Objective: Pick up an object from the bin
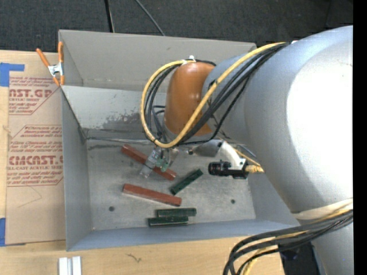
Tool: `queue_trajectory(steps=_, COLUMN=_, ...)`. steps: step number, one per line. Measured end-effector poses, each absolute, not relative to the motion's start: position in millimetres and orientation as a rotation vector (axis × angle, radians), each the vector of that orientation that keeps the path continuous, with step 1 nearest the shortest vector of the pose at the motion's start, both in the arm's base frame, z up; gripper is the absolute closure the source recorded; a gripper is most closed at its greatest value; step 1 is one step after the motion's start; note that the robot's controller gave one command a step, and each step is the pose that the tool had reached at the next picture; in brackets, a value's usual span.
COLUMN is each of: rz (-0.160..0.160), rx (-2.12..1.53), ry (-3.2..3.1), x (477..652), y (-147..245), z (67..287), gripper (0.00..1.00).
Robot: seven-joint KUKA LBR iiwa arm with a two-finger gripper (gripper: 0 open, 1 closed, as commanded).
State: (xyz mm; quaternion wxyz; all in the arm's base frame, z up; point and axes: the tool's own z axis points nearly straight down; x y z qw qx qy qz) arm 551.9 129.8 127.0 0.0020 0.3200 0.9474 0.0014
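Note:
My gripper (155, 165) reaches down under the orange cover to the bin floor left of centre. Its tip sits right on a reddish-brown flat stick (133, 153) that lies diagonally from upper left to lower right. Whether the stick is between the fingers I cannot tell. A dark green stick (187, 181) lies just right of the gripper, tilted. A second reddish-brown stick (151, 194) lies below it, nearly level.
Two dark green sticks (171, 217) lie side by side near the bin's front wall. A black cylindrical piece with a yellow end (229, 169) and a white part (221, 149) lie under the arm at the right.

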Motion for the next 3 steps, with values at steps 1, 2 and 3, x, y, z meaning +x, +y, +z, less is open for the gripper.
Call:
queue_trajectory(steps=1, rz=0.001, rx=1.004, ry=2.976, x=552.0, y=130.3, z=135.7, gripper=1.0)
queue_trajectory(steps=2, rz=0.004, rx=1.001, ry=2.974, x=552.9, y=130.9, z=181.2, gripper=1.0)
queue_trajectory(steps=3, rz=0.002, rx=1.0, ry=2.976, x=553.2, y=131.4, z=191.0, gripper=1.0)
